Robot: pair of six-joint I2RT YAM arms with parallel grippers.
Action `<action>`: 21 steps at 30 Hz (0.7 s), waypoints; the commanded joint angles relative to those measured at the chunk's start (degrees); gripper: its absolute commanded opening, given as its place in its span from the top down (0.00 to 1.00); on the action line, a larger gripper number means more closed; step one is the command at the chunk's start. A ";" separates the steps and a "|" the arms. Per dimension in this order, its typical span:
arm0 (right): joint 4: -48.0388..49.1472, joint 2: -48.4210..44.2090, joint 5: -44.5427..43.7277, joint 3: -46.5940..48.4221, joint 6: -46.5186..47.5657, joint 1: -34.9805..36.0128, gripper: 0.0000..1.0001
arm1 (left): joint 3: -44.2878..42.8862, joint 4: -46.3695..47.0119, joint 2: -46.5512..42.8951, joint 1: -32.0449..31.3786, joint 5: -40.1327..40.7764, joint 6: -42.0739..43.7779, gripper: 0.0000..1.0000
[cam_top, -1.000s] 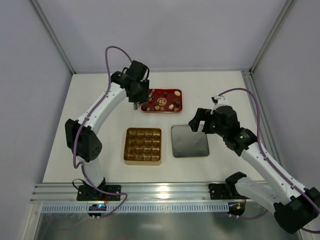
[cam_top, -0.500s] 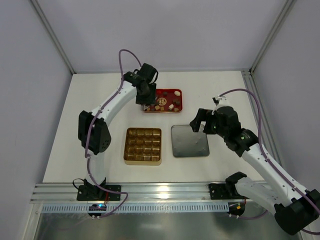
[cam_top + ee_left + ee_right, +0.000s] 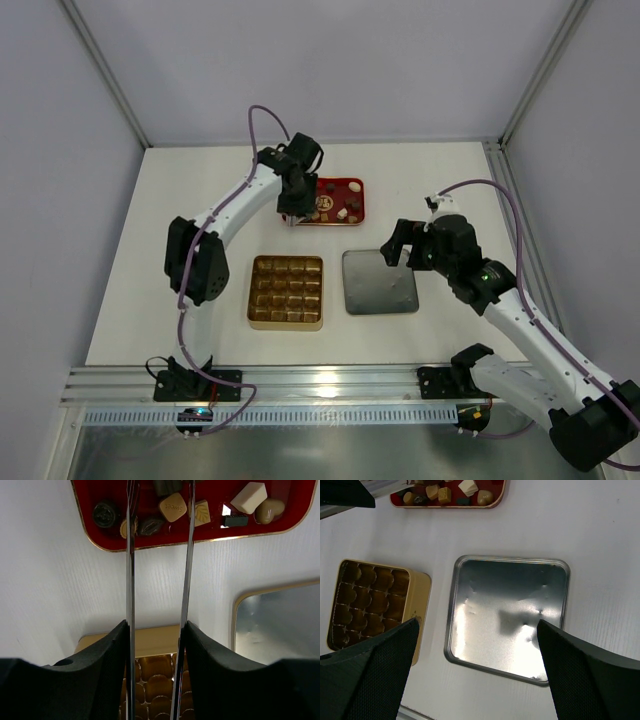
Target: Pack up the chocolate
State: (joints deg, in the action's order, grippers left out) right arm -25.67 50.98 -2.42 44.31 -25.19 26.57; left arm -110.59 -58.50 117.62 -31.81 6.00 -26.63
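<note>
Left hand (image 3: 292, 213) over near-left end of red tray (image 3: 87, 492), thin fingers (image 3: 130, 580) partly spread, nothing pinched. Chocolates (image 3: 172, 507) lie loose in the tray. Right hand (image 3: 477, 625) spread wide, hovering above silver tin lid (image 3: 510, 610). Gold gridded box (image 3: 422, 595) just beside lid on tabletop (image 3: 600, 540).

Silver lid (image 3: 510, 625): shiny dented metal. Red tray (image 3: 85, 495): glossy, gold rim. Table (image 3: 430, 170): matt white. Chocolate (image 3: 172, 506): smooth.
</note>
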 commanded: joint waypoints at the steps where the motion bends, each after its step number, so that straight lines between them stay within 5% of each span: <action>1: 0.71 -1.15 -1.10 0.33 1.28 0.24 0.00 | -2.97 1.90 0.15 -0.53 0.59 -0.44 0.53; 21: 0.88 -0.44 -0.84 1.04 1.64 0.24 0.00 | -4.99 0.58 2.17 -0.88 1.21 -0.26 0.55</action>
State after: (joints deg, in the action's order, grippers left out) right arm -25.76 51.00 -2.44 44.25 -24.10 26.57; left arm -113.16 -58.54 119.72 -32.40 6.44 -26.65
